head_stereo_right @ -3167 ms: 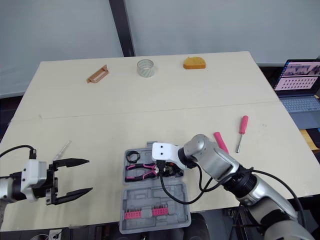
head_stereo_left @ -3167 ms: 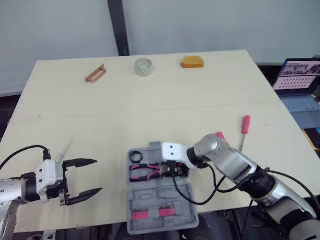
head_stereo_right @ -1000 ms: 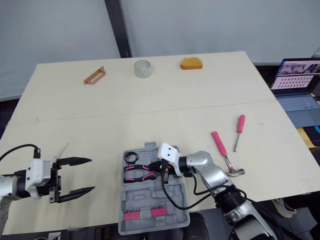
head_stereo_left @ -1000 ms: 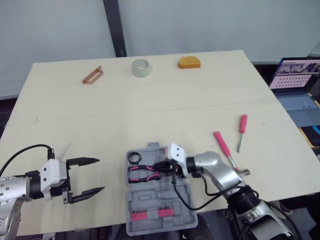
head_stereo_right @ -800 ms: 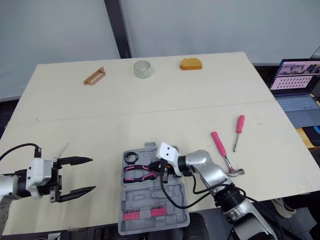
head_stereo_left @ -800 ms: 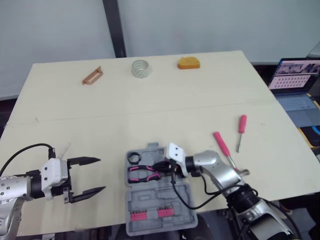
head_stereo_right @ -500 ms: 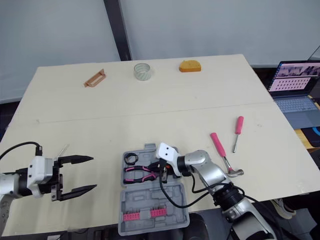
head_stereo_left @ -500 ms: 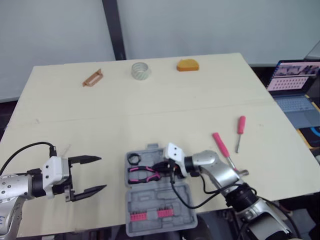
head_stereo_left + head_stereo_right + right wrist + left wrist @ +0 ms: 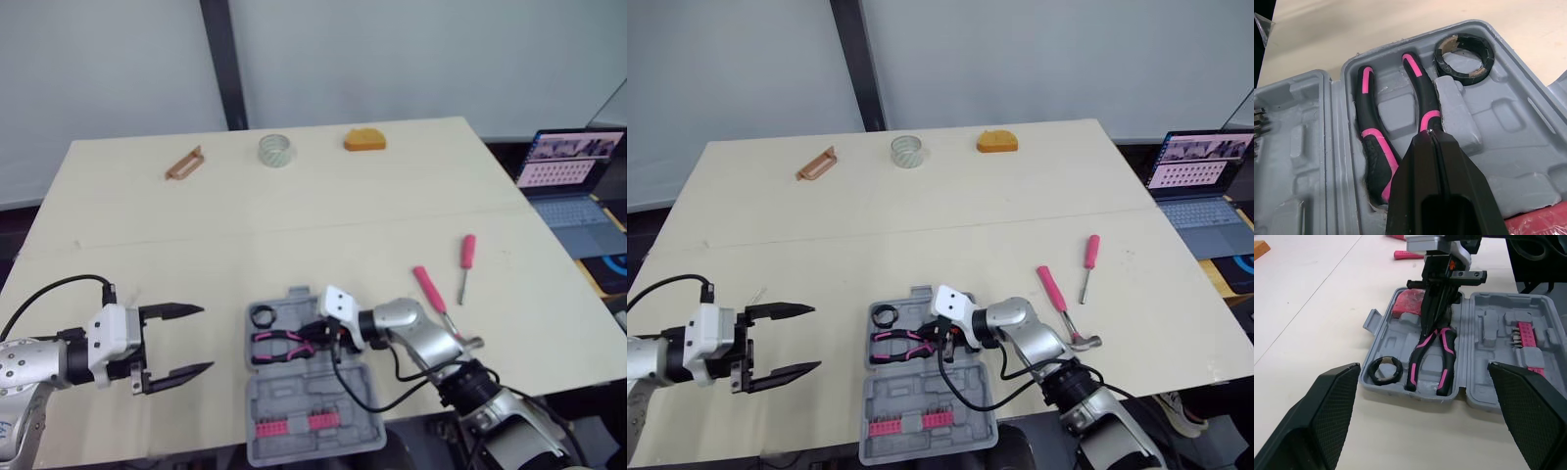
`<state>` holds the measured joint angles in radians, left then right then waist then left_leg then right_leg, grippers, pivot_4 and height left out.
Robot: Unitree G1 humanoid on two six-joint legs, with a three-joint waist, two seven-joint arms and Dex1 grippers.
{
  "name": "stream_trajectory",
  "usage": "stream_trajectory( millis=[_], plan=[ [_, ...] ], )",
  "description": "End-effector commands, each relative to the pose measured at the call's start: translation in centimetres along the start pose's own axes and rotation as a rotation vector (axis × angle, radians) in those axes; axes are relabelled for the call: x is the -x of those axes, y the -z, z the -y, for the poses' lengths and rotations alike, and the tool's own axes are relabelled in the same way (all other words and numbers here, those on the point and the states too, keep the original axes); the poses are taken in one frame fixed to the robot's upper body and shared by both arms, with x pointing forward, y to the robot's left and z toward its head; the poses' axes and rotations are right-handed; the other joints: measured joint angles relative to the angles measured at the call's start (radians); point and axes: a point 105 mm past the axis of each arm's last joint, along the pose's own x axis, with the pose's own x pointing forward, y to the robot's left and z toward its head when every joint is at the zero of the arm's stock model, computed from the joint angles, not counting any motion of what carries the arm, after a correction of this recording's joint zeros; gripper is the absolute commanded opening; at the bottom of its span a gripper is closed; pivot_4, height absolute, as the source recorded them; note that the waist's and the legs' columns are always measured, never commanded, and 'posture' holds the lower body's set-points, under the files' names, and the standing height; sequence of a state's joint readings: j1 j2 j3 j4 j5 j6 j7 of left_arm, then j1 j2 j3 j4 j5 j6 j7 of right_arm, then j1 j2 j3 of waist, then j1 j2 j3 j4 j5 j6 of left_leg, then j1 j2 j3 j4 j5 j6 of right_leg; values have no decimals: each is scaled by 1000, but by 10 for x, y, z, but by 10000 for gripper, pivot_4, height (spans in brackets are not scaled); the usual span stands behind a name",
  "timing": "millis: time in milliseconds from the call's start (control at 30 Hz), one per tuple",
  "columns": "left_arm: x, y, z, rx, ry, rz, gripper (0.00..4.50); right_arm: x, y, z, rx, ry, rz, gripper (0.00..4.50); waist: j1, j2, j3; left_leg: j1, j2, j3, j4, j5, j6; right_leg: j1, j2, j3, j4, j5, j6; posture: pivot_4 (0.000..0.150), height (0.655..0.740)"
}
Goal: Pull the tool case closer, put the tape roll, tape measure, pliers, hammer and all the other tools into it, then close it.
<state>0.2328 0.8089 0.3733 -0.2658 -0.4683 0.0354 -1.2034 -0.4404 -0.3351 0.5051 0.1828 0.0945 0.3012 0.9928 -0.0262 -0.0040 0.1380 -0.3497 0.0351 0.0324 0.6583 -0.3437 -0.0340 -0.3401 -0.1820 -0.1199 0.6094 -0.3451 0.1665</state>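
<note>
One pliers (image 9: 1419, 100) beneath right claw (image 9: 1431, 135).

**Left tool** (image 9: 201, 339): two black tapered fingers (image 9: 171, 312) with cross-hatched inner pads (image 9: 1332, 431), a white block (image 9: 110, 328), a silver wrist (image 9: 27, 360) and a black cable (image 9: 59, 284).
**Right tool** (image 9: 1431, 137): black fingers, white housing (image 9: 336, 304), silver forearm (image 9: 416, 331), looping black cables (image 9: 345, 382).
</note>
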Motion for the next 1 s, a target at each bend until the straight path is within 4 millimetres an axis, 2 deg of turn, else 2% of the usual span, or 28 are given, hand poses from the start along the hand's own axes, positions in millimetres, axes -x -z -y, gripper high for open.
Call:
stream_trajectory(
  millis=[33, 67, 167, 300, 367, 500, 633, 733, 800, 867, 967, 1000],
  plan=[
    [-2, -6, 1, -21, 17, 12, 45000, 1, 81, -20, -169, -7, -273, 250, 0, 0, 0, 0, 0, 0, 0, 0, 0, 0, 0, 0, 0, 0, 0, 1500, 7400],
    [-3, -6, 2, -20, 19, 12, 45000, 1, 79, -19, -169, -5, -266, 250, 0, 0, 0, 0, 0, 0, 0, 0, 0, 0, 0, 0, 0, 0, 0, 1500, 7400],
    [-4, -4, 2, -16, 20, 18, 45000, 2, 58, -13, -139, 21, -164, 250, 1, 0, 0, 0, 0, 0, 0, 0, 0, 0, 0, 0, -1, 0, 0, 1500, 7400],
    [-6, 2, 4, 0, 24, 27, 45000, 11, 18, -6, -83, 57, -18, 250, 4, 0, 1, -2, 0, 0, 0, -1, 0, 0, 0, 0, -2, 0, 0, 1500, 7400],
    [-8, 5, 5, 10, 25, 33, 45000, 18, 0, -5, -58, 67, 35, 250, 7, 5, 6, -3, 0, 0, 1, -2, 1, -1, 0, 0, -3, 0, 0, 1500, 7400],
    [-14, 13, 6, 30, 25, 40, 45000, 40, -37, -4, -7, 96, 117, 250, 5, 6, 16, -5, 0, 2, 2, -2, 1, -4, 0, 0, -3, 0, 0, 1500, 7400],
    [-18, 21, 6, 49, 17, 39, 45000, 72, -57, -3, 31, 155, 134, 250, 3, 6, 21, -6, 0, 2, 3, -2, 1, -5, 0, 0, -3, 0, 0, 1500, 7400],
    [-19, 24, 5, 58, 12, 36, 45000, 98, -59, -4, 34, 199, 106, 250, 4, 5, 24, -6, 0, 2, 2, -2, 2, -5, 0, 0, -3, 0, 0, 1500, 7400],
    [-19, 26, 7, 60, 18, 26, 45000, 114, -52, -6, 18, 225, 69, 250, 5, 3, 28, -6, 0, 2, 3, -2, 2, -5, 0, 0, -3, 0, 0, 1500, 7400],
    [-18, 30, 10, 78, 32, 6, 45000, 135, -38, -14, -11, 243, 14, 250, 14, 1, 31, -6, 0, 2, 3, -2, 2, -5, 0, 0, -3, 0, 0, 1500, 7400],
    [-16, 31, 15, 102, 26, 2, 45000, 155, -21, -30, -61, 231, -49, 7907, 26, 0, 34, -6, 0, 3, 3, -3, 2, -5, 0, 0, -5, 0, 0, 1500, 7400],
    [-15, 31, 17, 108, 22, 1, 45000, 160, -16, -35, -74, 227, -65, 12756, 25, 0, 35, -7, 0, 3, 3, -3, 2, -5, 0, 1, -4, 0, 0, 1500, 7400]
  ],
)
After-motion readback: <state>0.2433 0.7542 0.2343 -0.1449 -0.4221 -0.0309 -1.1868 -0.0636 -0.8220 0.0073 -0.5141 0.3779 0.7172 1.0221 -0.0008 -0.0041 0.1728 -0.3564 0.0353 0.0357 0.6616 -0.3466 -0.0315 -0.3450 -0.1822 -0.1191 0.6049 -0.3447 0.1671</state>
